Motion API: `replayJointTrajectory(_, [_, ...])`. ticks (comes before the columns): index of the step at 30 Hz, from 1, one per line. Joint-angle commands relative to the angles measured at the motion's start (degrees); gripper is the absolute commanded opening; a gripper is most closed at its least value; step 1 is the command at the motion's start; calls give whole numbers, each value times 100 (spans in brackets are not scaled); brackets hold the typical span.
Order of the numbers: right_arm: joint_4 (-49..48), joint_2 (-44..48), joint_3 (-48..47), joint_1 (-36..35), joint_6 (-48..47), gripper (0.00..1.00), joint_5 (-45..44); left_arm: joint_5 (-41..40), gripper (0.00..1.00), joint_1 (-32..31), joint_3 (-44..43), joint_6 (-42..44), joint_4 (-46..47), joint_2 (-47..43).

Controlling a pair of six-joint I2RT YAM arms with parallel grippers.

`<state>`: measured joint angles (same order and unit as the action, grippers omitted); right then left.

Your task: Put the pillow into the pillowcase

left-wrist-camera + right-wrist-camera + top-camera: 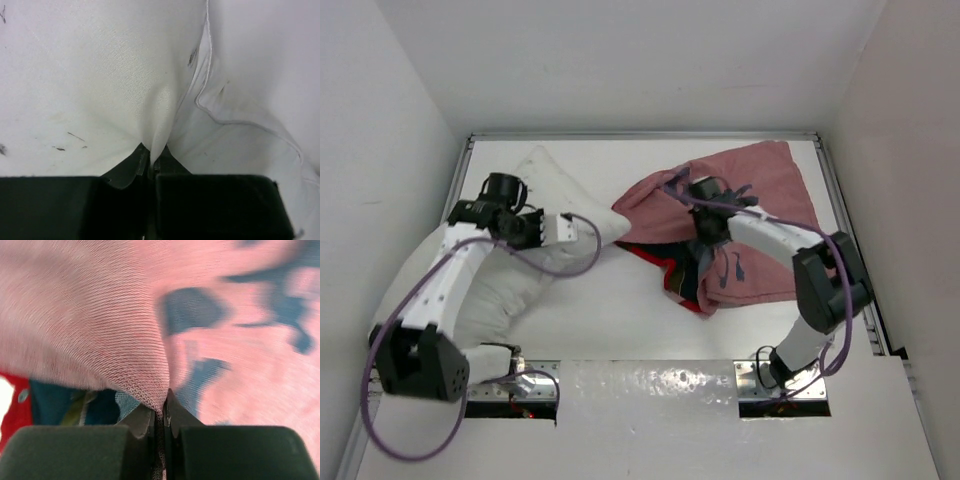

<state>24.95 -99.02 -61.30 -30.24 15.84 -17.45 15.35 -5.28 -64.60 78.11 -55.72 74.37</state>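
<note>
The white pillow (510, 270) lies on the left of the table, its far corner raised near the middle. My left gripper (542, 230) is shut on a fold of the pillow's white cover (155, 115). The pillowcase (750, 215) lies on the right, pale pink inside showing, with red and teal print at its near edge. My right gripper (705, 225) is shut on a pinch of the pillowcase's pink knit fabric (125, 350). The pillow's right corner almost touches the pillowcase's left edge.
White walls close in the table on the left, back and right. A metal rail (840, 210) runs along the right edge. Purple cables (585, 250) loop off both arms over the cloth. Arm bases sit at the near edge.
</note>
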Motion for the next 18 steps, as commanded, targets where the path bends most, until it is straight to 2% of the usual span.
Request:
replayJointTrajectory(1, [115, 752, -111, 921, 219, 3, 108, 688, 0, -17, 368, 1549, -1986, -1139])
replayJointTrajectory(2, [159, 805, -110, 1071, 62, 17, 493, 653, 0, -17, 482, 1672, -1995, -1335])
replayJointTrajectory(3, [290, 840, -128, 1177, -166, 38, 567, 627, 0, -26, 605, 2064, -1995, -1520])
replayJointTrajectory(4, [361, 823, -215, 1169, -699, 59, 533, 627, 19, -35, 815, 2242, -1986, -1783])
replayJointTrajectory(6, [693, 753, -356, 1117, -1064, 88, 420, 845, 51, -35, 879, 2428, -1977, -1943])
replayJointTrajectory(7, [695, 770, -400, 1099, -1143, 91, 288, 1038, 67, -35, 740, 2368, -1951, -1970])
replayJointTrajectory(8, [704, 797, -496, 1099, -1214, 92, 225, 1536, 99, -35, 590, 2115, -1838, -1935])
replayJointTrajectory(9, [713, 832, -567, 1082, -1240, 92, 312, 1793, 100, -35, 188, 859, -1576, -1865])
replayJointTrajectory(10, [678, 936, -681, 1073, -1302, 89, 452, 1978, 100, -35, -59, -145, -555, -1612])
replayJointTrajectory(11, [643, 998, -725, 1055, -1381, 83, 671, 2102, 100, -26, -349, -1278, -23, -1427])
replayJointTrajectory(12, [530, 1060, -769, 925, -1486, 64, 934, 2164, 100, 70, -1030, -2899, 670, -1155])
replayJointTrajectory(13, [450, 1147, -804, 784, -1800, 54, 1285, 2313, 100, 140, -1403, -3393, 816, -874])
replayJointTrajectory(15, [83, 1183, -796, 170, -2083, 37, 1280, 2472, 100, 298, -2384, -4656, 1080, 118])
replayJointTrajectory(16, [-50, 1131, -805, -33, -2302, 37, 1210, 2455, 100, 369, -2660, -4882, 1055, 809])
replayJointTrajectory(18, [-392, 1026, -892, -324, -2331, 42, 1392, 2175, 100, 536, -3423, -5416, 976, 1498])
